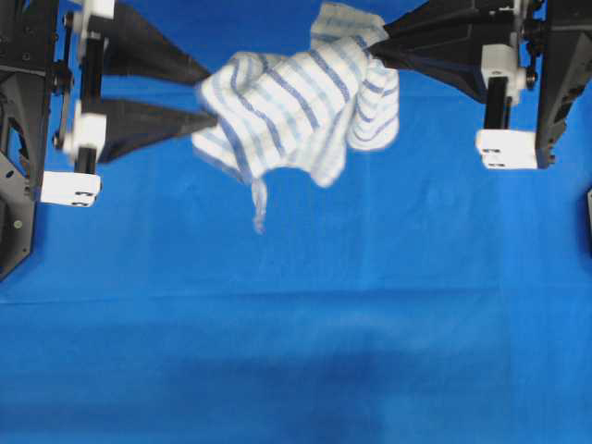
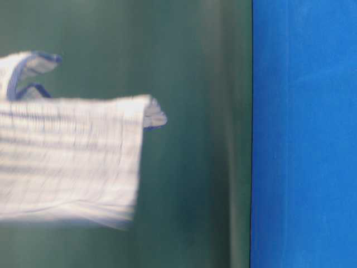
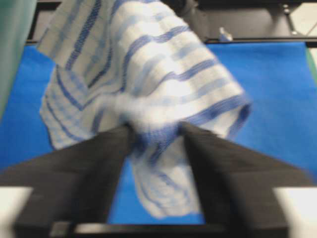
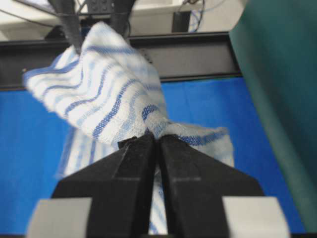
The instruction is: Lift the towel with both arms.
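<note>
The striped towel (image 1: 296, 111) hangs between the two tools, clear of the blue tablecloth (image 1: 296, 351) on the tabletop. The left tool (image 1: 211, 92) has its fingers spread apart, with the towel's left edge bunched in the gap between their tips. The right tool (image 4: 156, 141) is pinched nearly closed on the towel's right corner, fabric squeezed between the fingertips.
</note>
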You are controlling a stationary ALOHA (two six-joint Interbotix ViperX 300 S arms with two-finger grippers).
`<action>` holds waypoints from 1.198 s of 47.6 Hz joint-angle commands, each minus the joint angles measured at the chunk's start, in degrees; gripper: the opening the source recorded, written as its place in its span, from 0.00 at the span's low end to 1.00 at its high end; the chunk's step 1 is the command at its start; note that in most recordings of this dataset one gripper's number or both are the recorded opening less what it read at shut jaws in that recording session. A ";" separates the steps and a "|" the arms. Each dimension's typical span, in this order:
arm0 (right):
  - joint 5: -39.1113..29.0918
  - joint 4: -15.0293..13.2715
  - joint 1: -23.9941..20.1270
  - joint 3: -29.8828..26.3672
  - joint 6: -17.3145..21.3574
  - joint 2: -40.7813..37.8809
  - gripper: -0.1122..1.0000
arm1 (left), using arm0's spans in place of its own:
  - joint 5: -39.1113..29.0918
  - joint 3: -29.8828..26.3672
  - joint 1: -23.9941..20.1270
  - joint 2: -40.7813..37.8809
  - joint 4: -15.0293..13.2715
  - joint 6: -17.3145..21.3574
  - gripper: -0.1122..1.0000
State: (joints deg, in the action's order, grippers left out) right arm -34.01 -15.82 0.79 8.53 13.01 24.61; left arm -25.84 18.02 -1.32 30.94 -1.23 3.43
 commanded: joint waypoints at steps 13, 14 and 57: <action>-2.02 -0.18 -0.09 -0.09 0.18 0.09 0.67 | 0.62 0.00 0.18 0.53 0.09 -0.18 0.92; -2.20 -0.18 -0.18 0.00 0.26 0.09 0.67 | 0.62 0.09 0.09 0.53 0.09 -0.18 0.92; 16.00 1.76 -0.18 30.06 9.05 -8.17 0.67 | 29.18 21.88 2.02 -18.81 -0.44 -1.58 0.92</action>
State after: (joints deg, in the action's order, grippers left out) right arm -19.51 -14.15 0.70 38.32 21.88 17.49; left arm 0.70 39.64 0.35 14.59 -1.58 1.93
